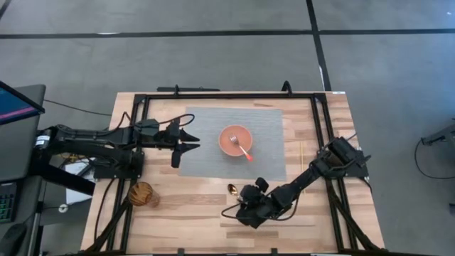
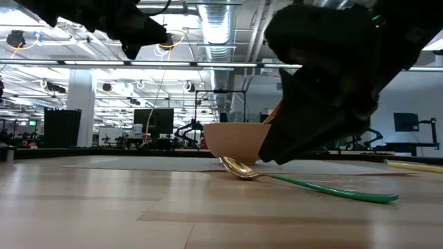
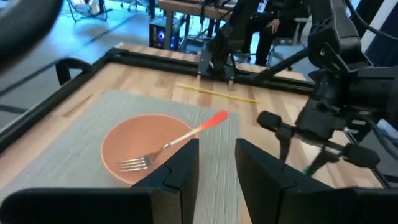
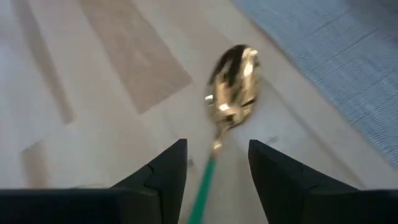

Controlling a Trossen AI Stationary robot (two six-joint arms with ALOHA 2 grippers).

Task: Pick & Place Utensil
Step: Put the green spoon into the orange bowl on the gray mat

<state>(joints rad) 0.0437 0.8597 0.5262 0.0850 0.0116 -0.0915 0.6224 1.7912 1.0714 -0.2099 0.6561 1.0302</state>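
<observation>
A spoon with a gold bowl (image 4: 233, 81) and a green handle (image 4: 202, 183) lies flat on the wooden table, just off the near edge of the grey placemat (image 1: 213, 160); the low view shows its gold bowl (image 2: 237, 167) and its green handle (image 2: 332, 190). My right gripper (image 4: 217, 144) is open and low over the spoon (image 1: 232, 189), one finger on each side of the handle near the bowl, not touching it. A salmon bowl (image 1: 229, 135) on the placemat holds a fork (image 3: 180, 140) with an orange handle. My left gripper (image 1: 193, 141) hovers open at the placemat's left edge.
A thin yellow stick (image 1: 301, 158) lies on the wood right of the placemat. A brown ribbed cup (image 1: 143, 193) stands near the table's left near corner. A black frame (image 1: 213, 94) runs around the table's edges. Bare wood lies left of the spoon.
</observation>
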